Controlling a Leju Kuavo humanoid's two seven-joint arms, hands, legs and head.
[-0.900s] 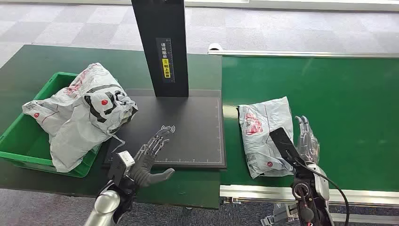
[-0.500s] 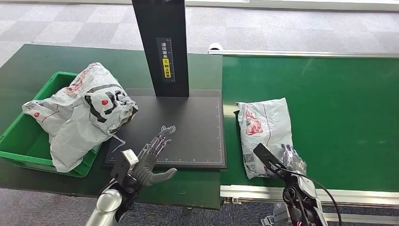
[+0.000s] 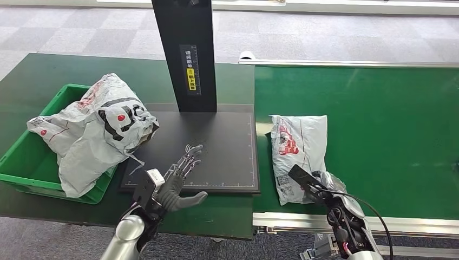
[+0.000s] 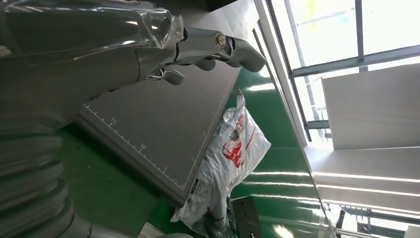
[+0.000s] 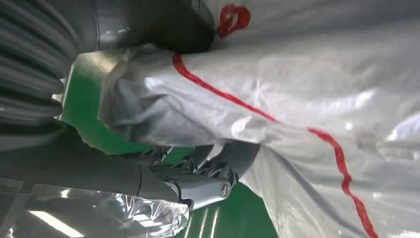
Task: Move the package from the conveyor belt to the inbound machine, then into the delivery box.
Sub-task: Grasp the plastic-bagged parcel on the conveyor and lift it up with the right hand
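Head view: I see the grey package (image 3: 299,154) lying on the green conveyor belt (image 3: 389,124), close to the belt's left edge and beside the black inbound machine plate (image 3: 216,146). My right hand (image 3: 325,187) sits at the package's near right corner, touching it; I cannot tell from here how its fingers lie. My left hand (image 3: 178,187) hovers over the near edge of the plate with fingers spread apart and nothing in them. The green delivery box (image 3: 24,162) stands at the table's left edge, holding two larger grey bags (image 3: 94,130).

Left wrist view: the left hand (image 4: 198,47) extends flat above the gridded plate (image 4: 158,124), fingers straight and holding nothing. The package (image 4: 223,163) lies past the plate's edge on the belt.

Right wrist view: the right hand's thumb (image 5: 153,20) presses on top of the package (image 5: 307,114) while the fingers (image 5: 213,173) curl under its edge, pinching the plastic film.
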